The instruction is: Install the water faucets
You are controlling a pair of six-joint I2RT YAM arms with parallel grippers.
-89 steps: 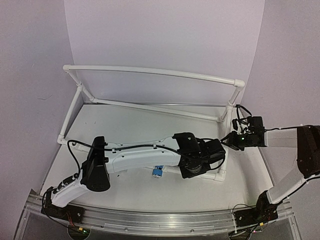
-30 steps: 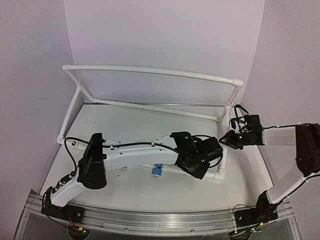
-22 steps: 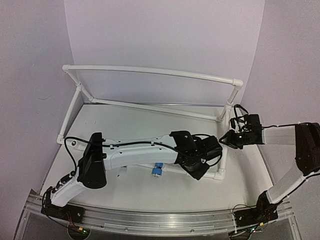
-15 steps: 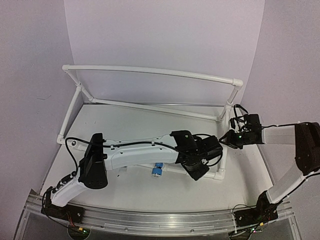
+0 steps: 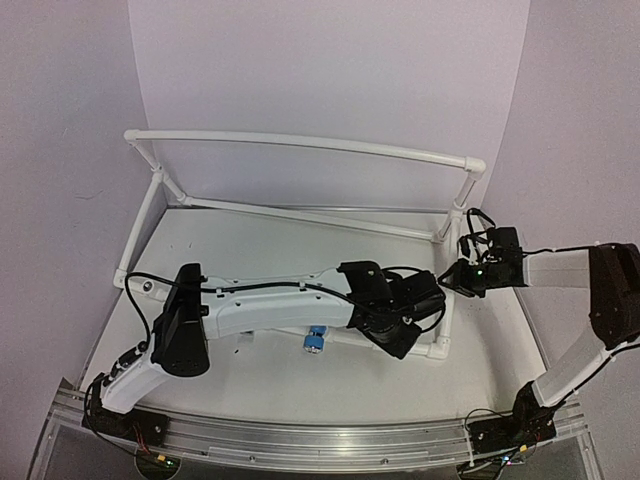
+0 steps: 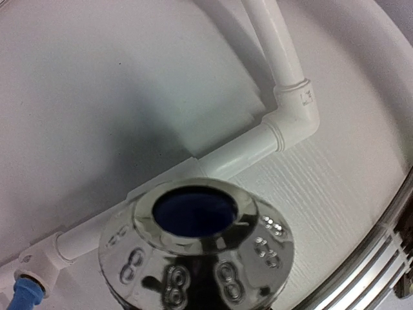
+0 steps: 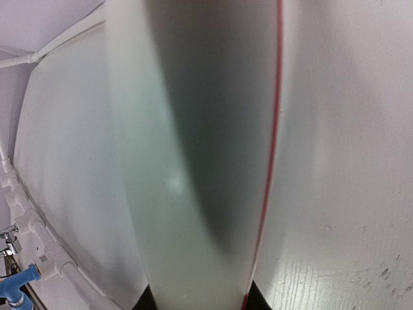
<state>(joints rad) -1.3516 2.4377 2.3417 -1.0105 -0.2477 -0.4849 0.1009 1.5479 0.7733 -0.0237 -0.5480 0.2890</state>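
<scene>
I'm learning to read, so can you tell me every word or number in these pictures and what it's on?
Nothing here can be read for sure.
White elbow joint: small grey print, too blurred to read.
White pipe joint: tiny dark mark, too small to read.
Shiny silver piece: loops shaped like "8", but they may be only reflections.

Top cam sat high above and behind the arm bases, looking down and forward over the whole white pipe frame (image 5: pixel 300 143), far enough off to fit both arms in. Left wrist cam looked steeply down on the frame's near corner elbow (image 6: pixel 293 110), with a chrome-ended faucet (image 6: pixel 197 248) right under the lens. Right wrist cam was jammed up against what looked like a frame pipe, blurred across the middle. All three caught the light blue faucet (image 5: pixel 315 342) on the frame's near rail.
</scene>
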